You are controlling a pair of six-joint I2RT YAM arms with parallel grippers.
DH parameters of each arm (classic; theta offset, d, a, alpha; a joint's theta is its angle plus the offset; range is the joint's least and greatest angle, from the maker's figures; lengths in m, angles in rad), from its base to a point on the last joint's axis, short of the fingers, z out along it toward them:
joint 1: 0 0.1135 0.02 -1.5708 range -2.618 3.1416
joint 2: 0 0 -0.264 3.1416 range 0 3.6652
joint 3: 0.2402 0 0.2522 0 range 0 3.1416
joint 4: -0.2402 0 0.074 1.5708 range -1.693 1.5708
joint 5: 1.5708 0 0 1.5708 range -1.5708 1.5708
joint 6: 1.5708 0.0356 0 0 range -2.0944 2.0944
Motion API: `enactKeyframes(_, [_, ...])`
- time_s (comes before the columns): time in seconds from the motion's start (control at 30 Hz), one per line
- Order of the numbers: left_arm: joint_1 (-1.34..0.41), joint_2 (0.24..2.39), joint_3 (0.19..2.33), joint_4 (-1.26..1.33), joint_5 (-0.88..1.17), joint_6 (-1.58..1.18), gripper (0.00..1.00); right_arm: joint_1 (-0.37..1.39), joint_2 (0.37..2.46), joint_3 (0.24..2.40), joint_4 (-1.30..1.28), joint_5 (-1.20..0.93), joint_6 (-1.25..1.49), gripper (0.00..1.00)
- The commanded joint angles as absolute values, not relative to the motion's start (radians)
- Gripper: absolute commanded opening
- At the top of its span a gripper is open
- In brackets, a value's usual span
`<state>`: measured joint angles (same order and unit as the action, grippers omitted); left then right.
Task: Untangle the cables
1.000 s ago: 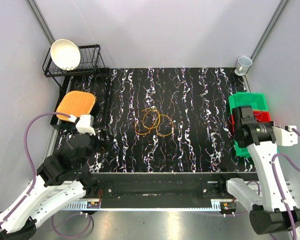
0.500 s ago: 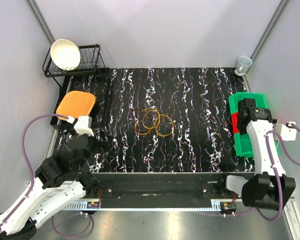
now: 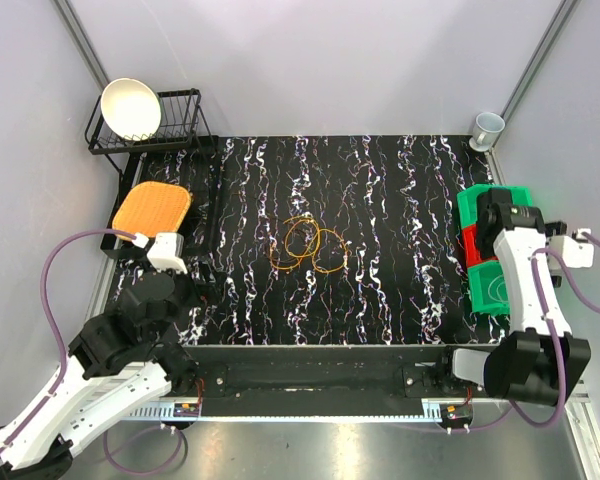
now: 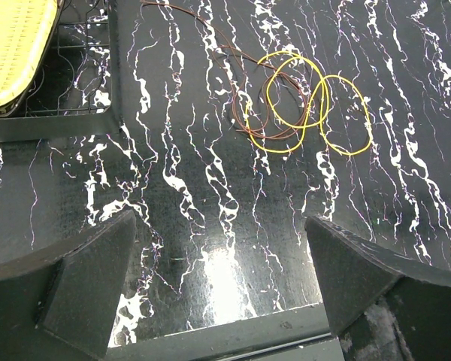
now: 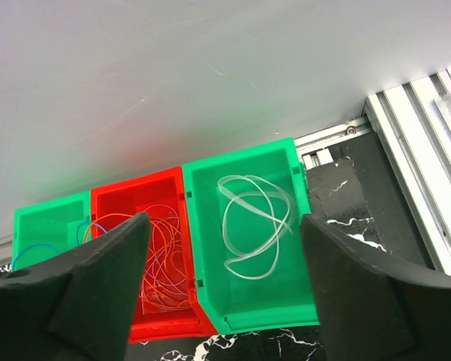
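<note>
Tangled cables [image 3: 308,245] lie on the middle of the black marbled table: yellow loops [image 4: 308,105] crossed by a thin red-brown cable [image 4: 233,83]. My left gripper [image 4: 222,278] hovers open near the table's front edge, well short of them, with nothing between its fingers [image 4: 83,286]. Over the bins at the right edge my right gripper [image 5: 222,278] stands open and empty. Below it a pale clear cable [image 5: 255,226] lies coiled in a green bin [image 5: 286,308]. A red bin [image 5: 120,207] holds orange and purple cables [image 5: 161,256]. A blue cable [image 5: 37,248] lies in another green bin [image 5: 30,222].
A black wire dish rack [image 3: 180,125] with a white bowl [image 3: 130,108] stands at the back left, an orange woven mat [image 3: 152,208] in front of it. A small cup [image 3: 488,128] sits at the back right corner. The bins [image 3: 500,290] line the right edge.
My right arm has turned a little over the bins and its jaws now stand open. The left arm and the tangled cables have hardly moved.
</note>
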<state>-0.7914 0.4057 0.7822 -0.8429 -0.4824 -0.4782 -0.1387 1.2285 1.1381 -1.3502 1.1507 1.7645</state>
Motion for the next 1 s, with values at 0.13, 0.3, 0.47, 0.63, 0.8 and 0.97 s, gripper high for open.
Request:
enactKeyframes(0.13, [-0.801,0.396,0.779,-0.798,-0.485,-0.48,0.99,-0.143,1.338,1.269,-1.545,1.167,1.628,0.98])
enactKeyframes(0.3, [-0.802,0.4,0.779,-0.798,-0.491,-0.48,0.99,-0.141,1.333,1.318,-1.409,1.051,1.371,0.96])
enactKeyframes(0.47, [-0.802,0.433,0.781,-0.799,-0.495,-0.48,0.99,-0.132,1.226,1.258,-0.959,0.69,0.84,1.0])
enactKeyframes(0.63, [-0.802,0.469,0.785,-0.808,-0.515,-0.486,0.99,0.093,1.12,1.236,-0.671,0.407,0.547,1.0])
enactKeyframes(0.8, [-0.801,0.482,0.79,-0.821,-0.546,-0.499,0.99,0.195,1.092,1.167,-0.398,-0.045,0.48,1.0])
enactKeyframes(0.97, [-0.798,0.476,0.79,-0.825,-0.564,-0.503,0.99,0.412,1.332,1.291,-0.39,-0.04,0.391,1.0])
